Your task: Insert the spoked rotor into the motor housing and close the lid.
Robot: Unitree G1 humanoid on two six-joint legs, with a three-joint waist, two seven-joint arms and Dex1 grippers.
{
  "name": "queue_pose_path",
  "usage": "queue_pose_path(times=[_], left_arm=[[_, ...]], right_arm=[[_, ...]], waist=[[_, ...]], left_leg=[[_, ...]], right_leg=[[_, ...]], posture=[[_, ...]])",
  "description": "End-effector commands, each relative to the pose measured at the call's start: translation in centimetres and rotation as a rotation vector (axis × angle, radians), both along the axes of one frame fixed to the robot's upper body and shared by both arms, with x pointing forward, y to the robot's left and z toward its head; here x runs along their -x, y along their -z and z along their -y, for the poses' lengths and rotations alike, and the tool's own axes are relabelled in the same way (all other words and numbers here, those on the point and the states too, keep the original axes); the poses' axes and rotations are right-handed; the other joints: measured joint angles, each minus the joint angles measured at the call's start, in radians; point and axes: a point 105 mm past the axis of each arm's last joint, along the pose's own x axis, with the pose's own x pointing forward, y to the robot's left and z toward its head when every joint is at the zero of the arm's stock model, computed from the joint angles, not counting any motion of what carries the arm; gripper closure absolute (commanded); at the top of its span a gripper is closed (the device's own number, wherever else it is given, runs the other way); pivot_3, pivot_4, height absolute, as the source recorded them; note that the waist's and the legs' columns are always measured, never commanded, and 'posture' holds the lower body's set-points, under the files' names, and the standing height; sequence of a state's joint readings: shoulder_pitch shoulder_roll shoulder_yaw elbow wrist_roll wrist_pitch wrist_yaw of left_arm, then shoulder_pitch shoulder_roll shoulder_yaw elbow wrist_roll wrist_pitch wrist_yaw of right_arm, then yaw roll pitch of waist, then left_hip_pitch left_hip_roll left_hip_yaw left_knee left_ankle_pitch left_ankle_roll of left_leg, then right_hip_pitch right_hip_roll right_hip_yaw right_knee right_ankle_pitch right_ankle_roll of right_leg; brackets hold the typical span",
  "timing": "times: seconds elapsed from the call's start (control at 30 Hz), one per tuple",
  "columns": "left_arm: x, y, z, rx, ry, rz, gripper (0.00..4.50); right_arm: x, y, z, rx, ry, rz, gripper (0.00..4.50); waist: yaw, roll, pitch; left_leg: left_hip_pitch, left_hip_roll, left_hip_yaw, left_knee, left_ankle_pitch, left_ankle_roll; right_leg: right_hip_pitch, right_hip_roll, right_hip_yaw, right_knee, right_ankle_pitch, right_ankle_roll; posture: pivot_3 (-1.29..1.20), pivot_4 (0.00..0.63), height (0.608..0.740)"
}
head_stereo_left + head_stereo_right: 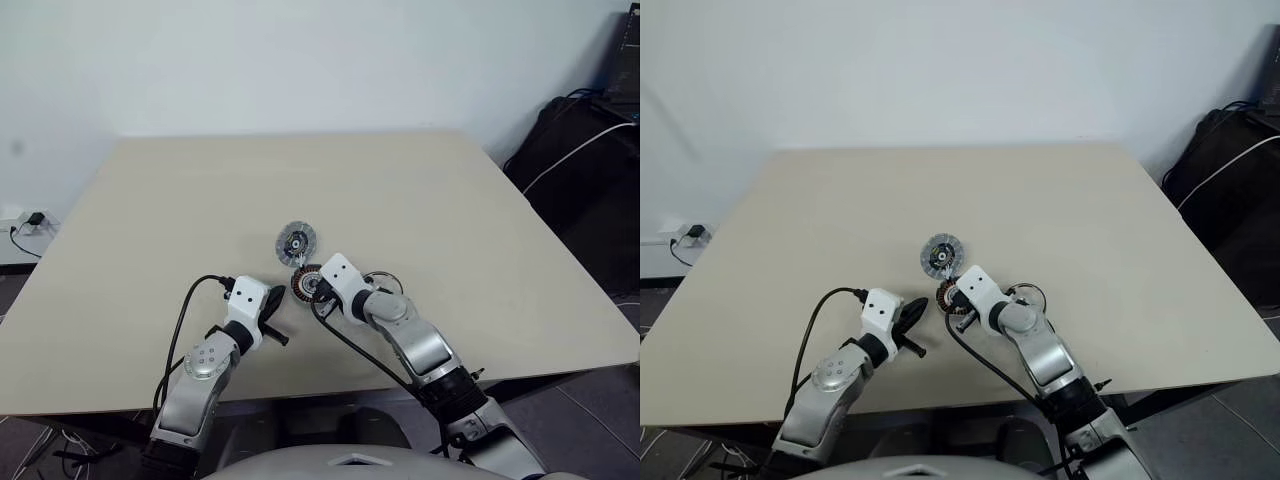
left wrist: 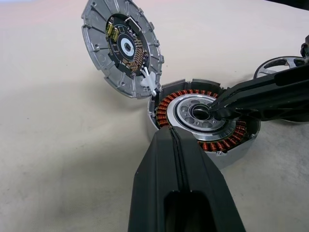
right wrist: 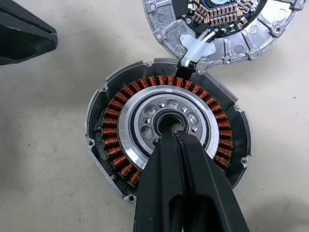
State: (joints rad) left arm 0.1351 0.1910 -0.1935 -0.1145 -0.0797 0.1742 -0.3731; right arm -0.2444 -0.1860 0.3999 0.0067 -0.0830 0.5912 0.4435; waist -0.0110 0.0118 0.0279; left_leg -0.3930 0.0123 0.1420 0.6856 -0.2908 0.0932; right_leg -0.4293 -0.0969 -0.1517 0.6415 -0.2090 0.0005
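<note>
Right wrist view: the right gripper, jaws closed and empty, is probing the open housing; lid touching its rim, rotor out of view. Left gripper closed. Next: fetching the rotor.

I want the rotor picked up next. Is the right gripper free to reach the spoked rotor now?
Probably yes: the spoked rotor lies bare on the table just beyond the motor housing, where the shut right gripper rests empty.
</note>
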Motion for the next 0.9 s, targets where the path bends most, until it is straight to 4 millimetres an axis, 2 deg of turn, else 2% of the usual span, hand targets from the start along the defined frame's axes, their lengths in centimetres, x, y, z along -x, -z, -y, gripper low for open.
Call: queue_pose_path(times=[0.03,0.13,0.23,0.3,0.4,0.5,0.57,0.67,0.9], left_arm=[[-0.4,-0.9,0.4,0.006,0.018,0.032,4.50],[-0.4,-0.9,0.4,0.007,0.017,0.032,4.50],[-0.4,-0.9,0.3,0.006,0.013,0.031,4.50],[-0.4,-0.9,0.2,0.006,0.010,0.031,4.50],[-0.4,-0.9,0.1,0.005,0.005,0.031,4.50],[-0.3,-0.9,0.0,0.004,-0.002,0.033,4.50],[-0.3,-0.9,-0.1,0.004,-0.005,0.033,4.50],[-0.3,-0.9,-0.2,0.003,-0.007,0.032,4.50],[-0.4,-0.9,0.0,0.005,0.001,0.030,4.50]], right_arm=[[-1.1,-3.9,-1.6,-0.095,-0.025,0.128,4.47],[-1.6,-4.9,-2.2,-0.128,-0.021,0.162,4.47],[-2.2,-4.9,-2.3,-0.140,0.001,0.166,4.47],[-2.4,-4.1,-2.0,-0.136,0.024,0.140,4.47],[-2.4,-1.6,-1.1,-0.069,0.045,0.080,4.47],[-1.7,1.5,0.3,-0.006,0.070,-0.009,4.47],[-1.4,2.3,1.0,0.011,0.086,-0.037,4.47],[-1.2,2.3,1.2,0.006,0.090,-0.038,4.47],[-1.6,-0.9,0.2,-0.056,0.058,0.058,4.47]], waist=[[0.000,0.000,0.000],[0.000,0.000,0.000],[0.000,0.000,0.000],[0.000,0.000,0.000],[0.000,0.000,0.000],[-0.001,0.001,0.000],[-0.002,0.001,-0.001],[0.000,0.001,-0.003],[0.000,0.002,-0.003]], left_leg=[[0.000,0.000,0.000,0.000,0.000,0.000],[0.000,0.000,0.000,0.000,0.000,0.000],[0.000,0.000,0.000,0.000,0.000,0.000],[0.000,0.000,0.000,0.000,0.000,0.000],[0.000,0.000,0.000,0.000,0.000,0.000],[0.000,0.000,0.000,0.000,0.000,0.000],[0.001,0.000,0.000,0.000,0.000,0.000],[0.002,0.000,0.000,0.000,0.001,-0.001],[0.002,0.000,0.000,0.000,0.001,-0.001]], right_leg=[[0.000,0.000,0.000,0.001,0.000,0.000],[0.000,0.000,0.000,0.001,0.000,0.000],[0.000,0.000,0.000,0.001,0.000,0.000],[0.000,0.000,0.000,0.001,0.000,0.000],[0.000,0.000,0.000,0.000,0.000,0.000],[0.000,0.000,0.000,0.001,0.000,0.000],[0.000,0.000,0.000,0.001,0.000,-0.001],[0.001,0.000,0.000,0.001,-0.001,-0.001],[0.001,0.000,0.000,0.001,-0.001,-0.001]], posture=[[0.00,0.000,0.740],[0.00,0.000,0.740],[0.00,0.000,0.740],[0.00,0.000,0.740],[0.00,0.000,0.740],[0.00,0.000,0.740],[0.00,0.000,0.740],[0.00,0.000,0.740],[0.00,0.000,0.740]])
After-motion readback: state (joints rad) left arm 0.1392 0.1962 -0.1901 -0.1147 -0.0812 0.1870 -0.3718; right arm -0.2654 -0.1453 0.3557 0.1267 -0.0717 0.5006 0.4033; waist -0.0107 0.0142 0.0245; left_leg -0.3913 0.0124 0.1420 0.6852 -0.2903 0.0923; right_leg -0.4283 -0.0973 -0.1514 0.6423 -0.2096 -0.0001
